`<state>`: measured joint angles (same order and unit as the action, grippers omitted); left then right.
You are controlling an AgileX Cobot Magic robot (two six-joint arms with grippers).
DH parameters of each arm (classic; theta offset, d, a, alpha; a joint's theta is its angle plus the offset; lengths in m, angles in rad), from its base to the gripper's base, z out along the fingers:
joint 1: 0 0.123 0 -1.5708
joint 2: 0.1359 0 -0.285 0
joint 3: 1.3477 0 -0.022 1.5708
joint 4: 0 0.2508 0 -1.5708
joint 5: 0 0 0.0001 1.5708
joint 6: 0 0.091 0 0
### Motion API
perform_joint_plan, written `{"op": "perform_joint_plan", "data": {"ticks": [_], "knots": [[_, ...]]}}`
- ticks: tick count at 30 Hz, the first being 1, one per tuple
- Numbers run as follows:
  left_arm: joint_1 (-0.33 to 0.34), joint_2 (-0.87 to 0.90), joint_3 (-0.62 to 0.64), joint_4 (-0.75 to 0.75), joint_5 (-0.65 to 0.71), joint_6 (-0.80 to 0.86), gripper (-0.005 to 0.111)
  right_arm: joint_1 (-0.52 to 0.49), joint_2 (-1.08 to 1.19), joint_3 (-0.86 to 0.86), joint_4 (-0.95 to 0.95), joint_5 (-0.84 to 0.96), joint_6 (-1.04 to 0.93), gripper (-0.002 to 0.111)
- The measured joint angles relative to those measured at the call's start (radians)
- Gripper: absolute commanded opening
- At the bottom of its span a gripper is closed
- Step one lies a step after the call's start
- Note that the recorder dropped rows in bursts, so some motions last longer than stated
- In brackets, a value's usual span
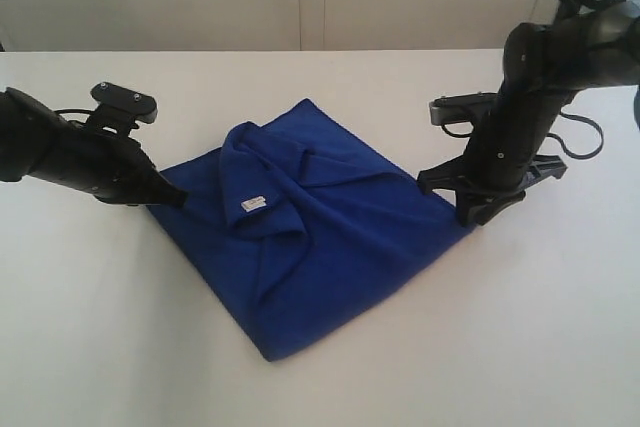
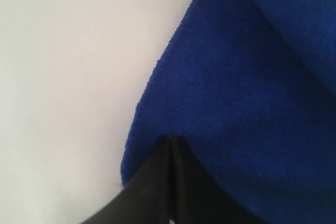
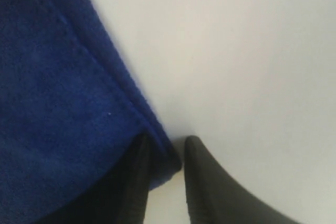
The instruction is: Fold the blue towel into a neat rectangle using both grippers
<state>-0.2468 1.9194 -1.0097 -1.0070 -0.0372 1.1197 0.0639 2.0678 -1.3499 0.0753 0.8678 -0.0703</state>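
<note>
Closest to the camera is the near corner of the blue towel (image 1: 272, 347), which lies on the white worktop (image 1: 480, 347) turned like a diamond. It is far from a neat rectangle. Its upper part is bunched into loose, raised folds, and one flap is thrown over the middle, showing the small white label (image 1: 252, 204).

The left pincer (image 1: 168, 199) sits low at the towel's left corner. In the left wrist view its jaws are pressed together, with the tip touching the cloth just inside the edge. I cannot tell whether any cloth is caught between them.

The right pincer (image 1: 470, 209) is down at the opposite, right corner. In the right wrist view its jaws stand partly spread astride the hem, one on the cloth and one on the bare worktop. A sliver of white shows between the hem and the outer jaw, so the grip does not look firm yet.

This looks like the corner-taking step before a fold, with little of the task done. The next move likely calls for the right pincer to close firmly on the hem. After that, both arms would need to lift and draw apart together to pull out the bunched folds. An uneven pull could drag the whole towel sideways or let a corner slip free.
</note>
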Motion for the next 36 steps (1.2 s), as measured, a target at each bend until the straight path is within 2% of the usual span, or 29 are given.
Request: {"op": "perform_joint_plan", "data": {"ticks": [6, 13, 16, 20, 22, 25, 28, 30, 36], "knots": [[0.002, -0.013, 0.002, 0.004, 0.000, 0.002, 0.000, 0.000, -0.049, 0.011, -0.035, 0.007, 0.002, 0.023], [0.002, -0.109, 0.004, 0.006, 0.015, 0.003, 0.000, 0.000, -0.129, 0.011, 0.002, -0.001, -0.002, 0.023], [0.002, -0.165, 0.004, 0.006, 0.106, 0.003, 0.000, 0.000, -0.159, 0.011, 0.032, 0.008, -0.048, 0.023], [-0.012, -0.228, 0.010, 0.006, 0.280, 0.001, 0.000, 0.017, -0.176, 0.011, 0.102, 0.030, -0.124, 0.011], [-0.061, -0.248, 0.039, 0.006, 0.323, 0.001, 0.000, 0.040, -0.176, 0.011, 0.127, 0.047, -0.148, 0.001], [-0.145, -0.251, 0.093, 0.006, 0.328, -0.011, 0.000, 0.069, -0.176, 0.011, 0.136, 0.066, -0.157, 0.000], [-0.281, -0.251, 0.180, 0.008, 0.273, -0.029, 0.000, 0.076, -0.197, 0.050, 0.136, 0.053, -0.158, 0.000], [-0.341, -0.251, 0.198, 0.008, 0.252, -0.038, 0.000, 0.076, -0.224, 0.096, 0.136, 0.024, -0.158, 0.000], [-0.447, -0.251, 0.200, -0.035, 0.236, -0.045, 0.000, 0.076, -0.277, 0.198, 0.130, -0.082, -0.183, 0.000]]}}
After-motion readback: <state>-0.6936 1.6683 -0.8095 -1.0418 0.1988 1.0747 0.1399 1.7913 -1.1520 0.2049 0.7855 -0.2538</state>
